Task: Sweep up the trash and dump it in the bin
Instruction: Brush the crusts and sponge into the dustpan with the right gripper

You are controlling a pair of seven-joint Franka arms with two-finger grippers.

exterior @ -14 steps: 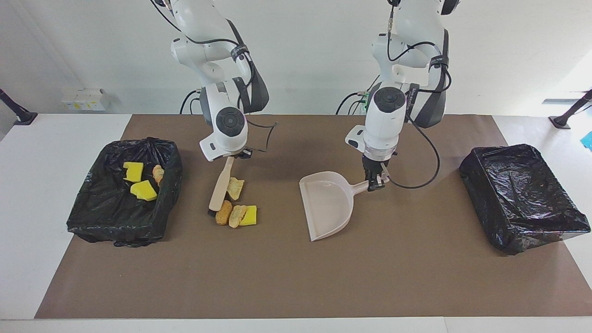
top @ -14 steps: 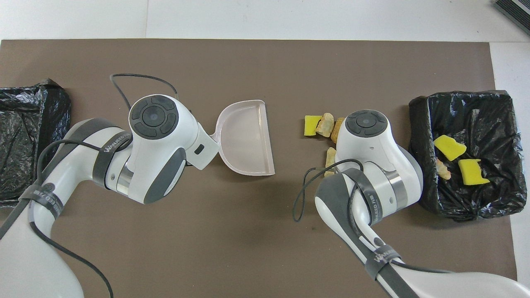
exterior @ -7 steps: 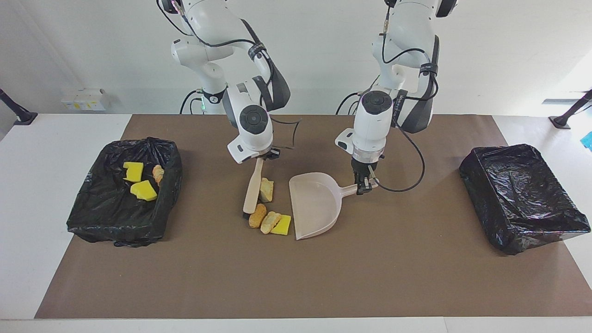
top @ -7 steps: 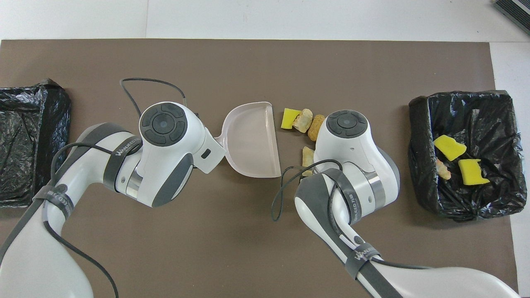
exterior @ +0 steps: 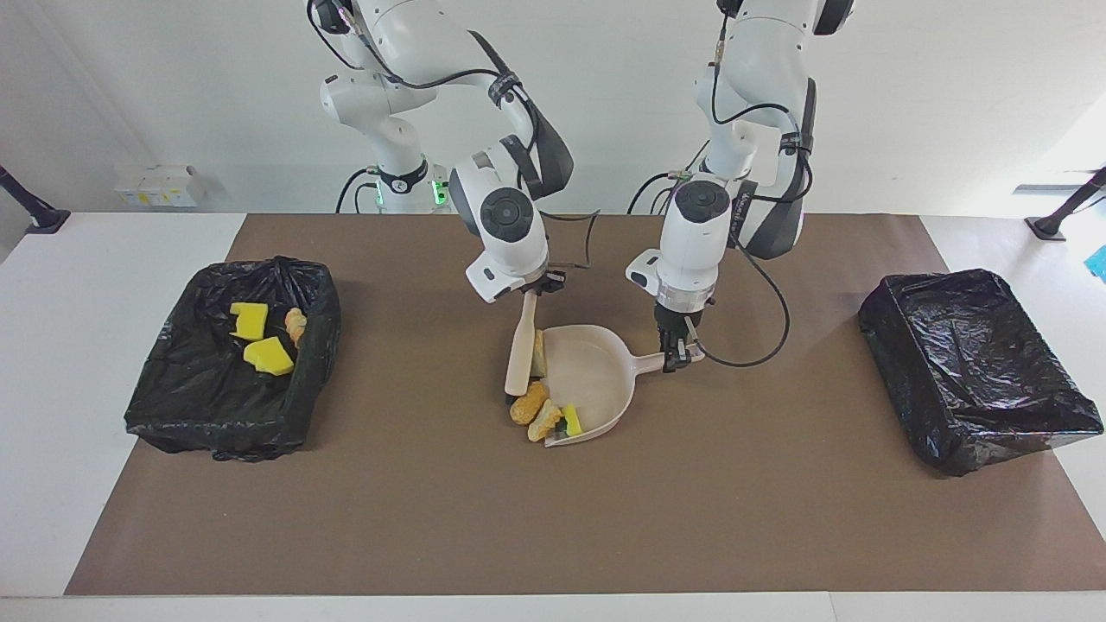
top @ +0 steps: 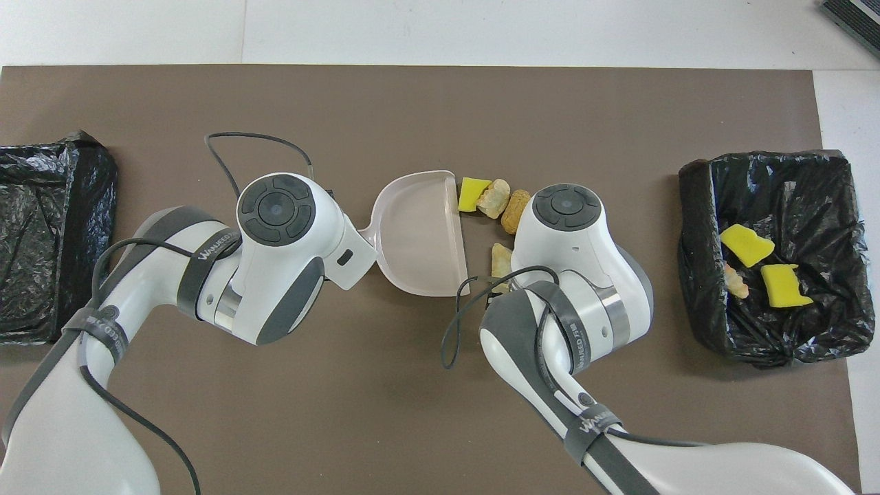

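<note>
**Sweep step: scraps at the dustpan lip**

Centre of the facing view: the left gripper (exterior: 680, 356) is clamped on the handle of the beige dustpan (exterior: 596, 373), whose mouth faces the right arm's end of the table. The right gripper (exterior: 529, 292) is clenched on the handle of the brush (exterior: 520, 356), which stands against that mouth. The trash (exterior: 544, 415) sits at the pan's lip: orange-brown pieces just outside, a yellow sponge chunk just inside. More scraps lie in the black-lined bin (exterior: 233, 363) at frame left; a second bin (exterior: 976, 367) at frame right shows none.

Judged mid-sweep. Next move calls for pushing the remaining pieces fully into the pan, then carrying it level to a bin.
</note>
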